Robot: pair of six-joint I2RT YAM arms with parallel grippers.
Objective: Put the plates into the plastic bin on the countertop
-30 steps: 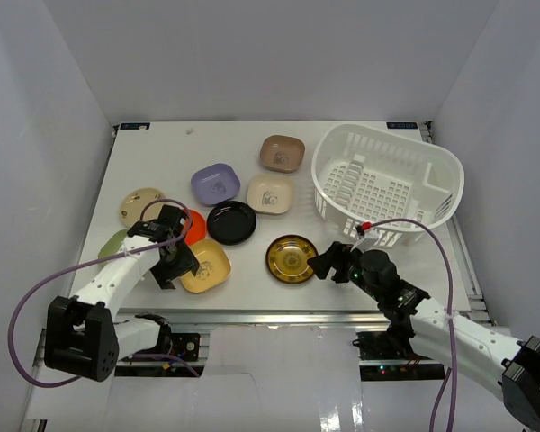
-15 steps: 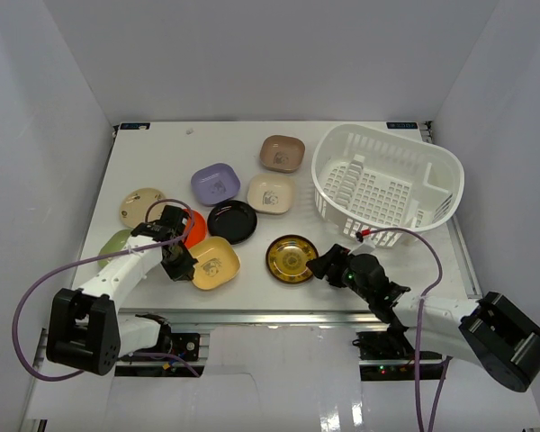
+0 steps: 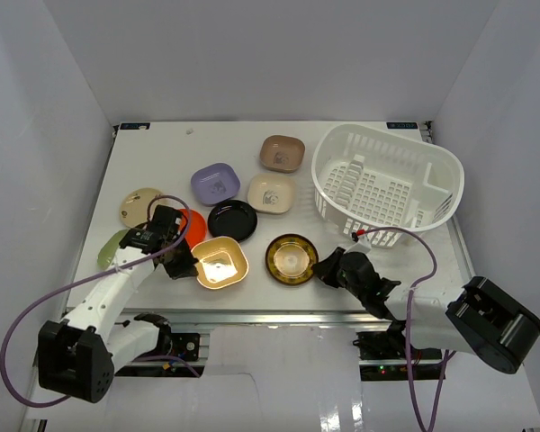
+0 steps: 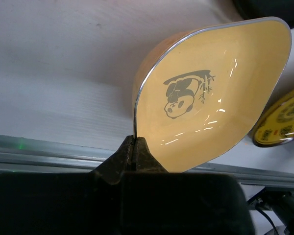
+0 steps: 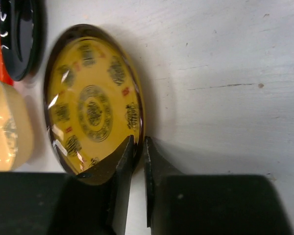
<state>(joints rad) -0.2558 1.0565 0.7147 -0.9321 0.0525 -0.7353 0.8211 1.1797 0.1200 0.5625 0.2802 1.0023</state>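
My left gripper is shut on the rim of the yellow plate, which has a panda print and is raised off the countertop. In the left wrist view the left gripper pinches the plate's thin edge. My right gripper is shut on the right rim of the round gold plate. In the right wrist view that gripper has one finger inside the gold plate and one outside. The white plastic bin stands at the far right with no plates in it.
Lavender, brown, cream, black, orange, beige and green plates lie on the countertop. The metal front edge runs just in front of both grippers.
Both grippers were open a second ago. The left one has shut on the yellow plate's rim and lifted it rightward. The right one has shut on the gold plate's rim.
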